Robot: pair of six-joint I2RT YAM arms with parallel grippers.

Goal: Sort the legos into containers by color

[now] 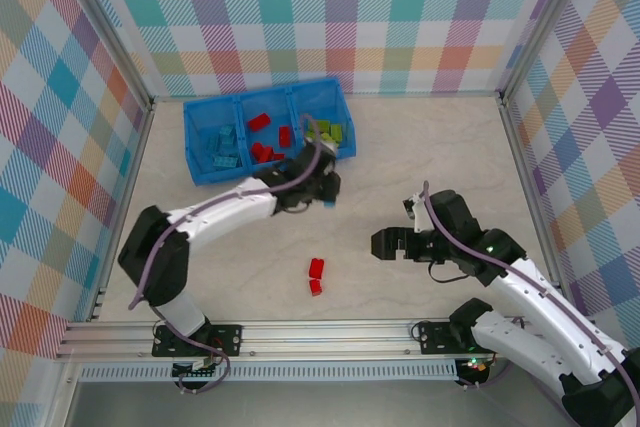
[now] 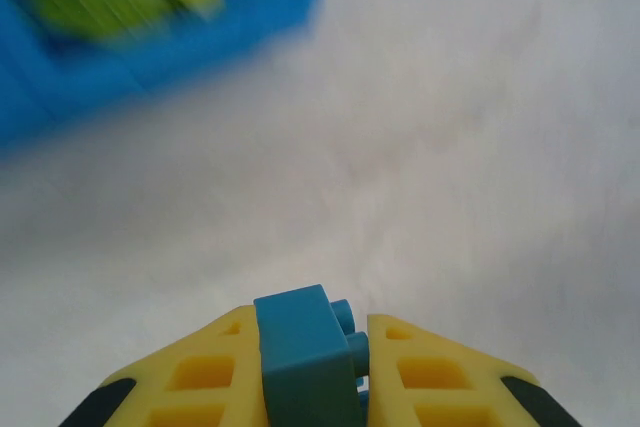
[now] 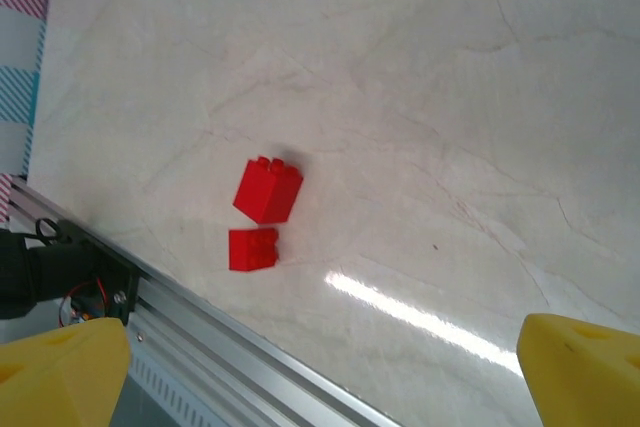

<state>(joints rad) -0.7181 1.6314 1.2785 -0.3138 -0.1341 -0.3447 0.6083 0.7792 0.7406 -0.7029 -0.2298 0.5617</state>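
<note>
**A:** Top external view: what lies nearest, on this side of the tray (image 1: pixel 192 143)?

**B:** Two loose red bricks (image 1: pixel 316 276), close together, well apart from it. The right gripper (image 1: pixel 386 243) is off to their right, jaws spread wide, holding nothing.

**A:** And the left gripper (image 1: pixel 326 193)?

**B:** Just short of the tray's near right corner, clamped on a blue brick (image 2: pixel 298 342). Inside the tray there are light blue bricks (image 1: pixel 225 150) in the left compartment, red bricks (image 1: pixel 266 137) in the middle and green bricks (image 1: pixel 330 131) on the right.

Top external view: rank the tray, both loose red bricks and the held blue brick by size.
1. tray
2. farther red brick
3. nearer red brick
held blue brick: mostly hidden, unranked.
</note>
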